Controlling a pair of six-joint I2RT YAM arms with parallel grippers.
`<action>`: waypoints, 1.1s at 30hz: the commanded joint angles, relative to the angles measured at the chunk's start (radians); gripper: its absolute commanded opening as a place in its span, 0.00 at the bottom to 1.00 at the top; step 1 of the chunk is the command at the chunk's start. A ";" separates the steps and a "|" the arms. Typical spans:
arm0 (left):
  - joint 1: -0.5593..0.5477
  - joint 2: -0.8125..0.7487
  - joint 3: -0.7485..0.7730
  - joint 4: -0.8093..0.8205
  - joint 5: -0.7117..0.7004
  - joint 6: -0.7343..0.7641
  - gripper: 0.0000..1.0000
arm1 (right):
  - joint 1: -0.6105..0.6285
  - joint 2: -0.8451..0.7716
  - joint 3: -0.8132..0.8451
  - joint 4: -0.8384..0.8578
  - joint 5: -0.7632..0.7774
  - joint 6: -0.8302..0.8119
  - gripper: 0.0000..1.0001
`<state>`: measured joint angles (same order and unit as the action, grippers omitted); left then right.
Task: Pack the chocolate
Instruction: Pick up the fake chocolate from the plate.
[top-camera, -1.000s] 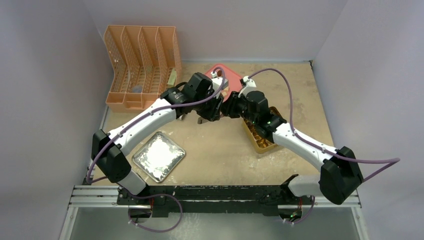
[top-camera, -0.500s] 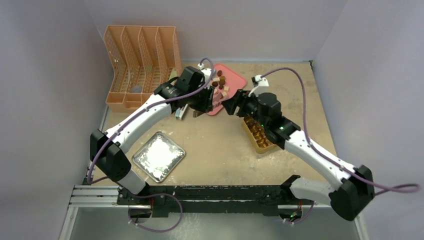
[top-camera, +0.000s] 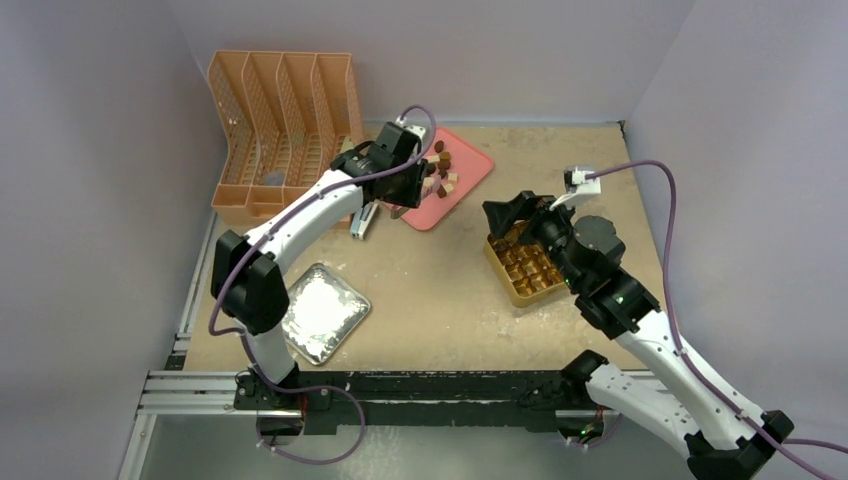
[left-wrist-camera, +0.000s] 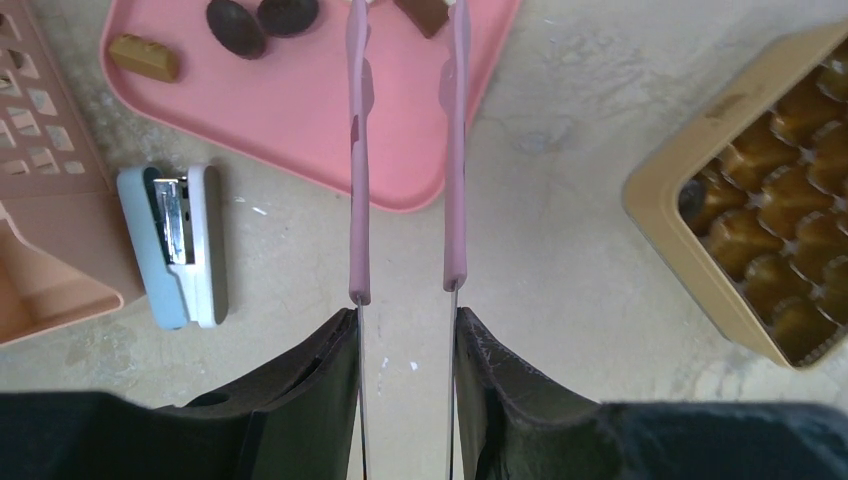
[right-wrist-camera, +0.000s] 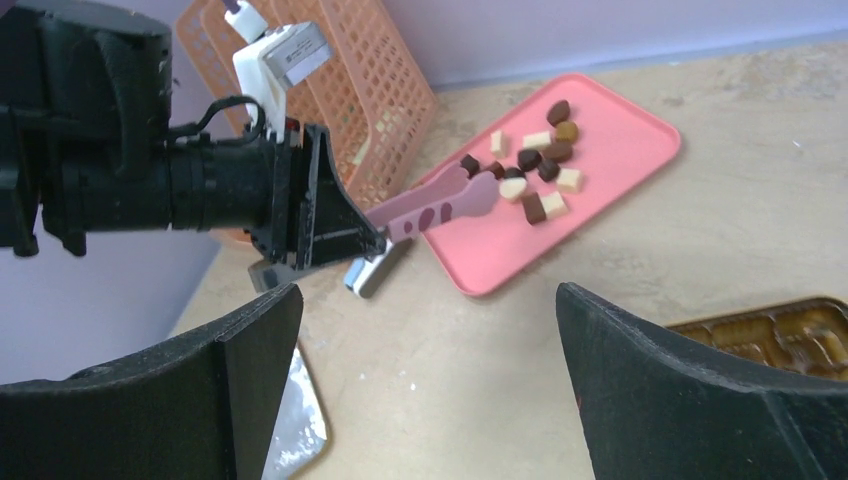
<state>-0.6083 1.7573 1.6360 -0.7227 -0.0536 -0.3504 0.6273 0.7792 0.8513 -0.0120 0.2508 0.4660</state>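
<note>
At the far left of the table (top-camera: 430, 290) stands an orange mesh file organiser (top-camera: 285, 130), and nearer the arm bases lies a crinkled foil tray (top-camera: 318, 312). A pale blue and white stapler (left-wrist-camera: 180, 245) rests just beside the organiser's foot, near the corner of the pink tray (top-camera: 468, 165) but not touching it.

The left gripper (left-wrist-camera: 405, 320) is clamped on a pair of pink tongs (left-wrist-camera: 357, 180) – the two black fingers (left-wrist-camera: 320, 390) press on the handle end, while the tong arms run forward side by side with a gap between them. The arms reach over the near edge of the pink tray.

The chocolate (right-wrist-camera: 535, 165) lies loose on that tray: dark brown, reddish-brown and cream pieces clustered toward its middle and far side. From the right wrist, the rounded tong tip sits at the near edge of the cluster, close to a cream piece; whether it touches any piece cannot be told. The gripper's own fingers are well short of the chocolate.

Further right, the right gripper (right-wrist-camera: 425, 300) hangs with its fingers spread wide, holding nothing, above the table near the gold box (top-camera: 508, 283) – well apart from the chocolate. The box's gridded cells look golden-brown; whether any is filled cannot be told.
</note>
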 joint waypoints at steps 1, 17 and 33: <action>0.028 0.057 0.080 0.001 -0.115 -0.040 0.37 | -0.003 -0.049 -0.030 -0.054 0.059 -0.033 0.99; 0.099 0.165 0.095 0.010 -0.163 -0.082 0.38 | -0.003 -0.083 -0.035 -0.049 0.065 -0.063 0.99; 0.123 0.224 0.106 0.040 -0.151 -0.083 0.38 | -0.003 -0.090 -0.044 -0.039 0.065 -0.061 0.99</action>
<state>-0.4976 1.9789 1.6871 -0.7197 -0.1871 -0.4122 0.6273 0.7055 0.8070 -0.0868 0.2977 0.4240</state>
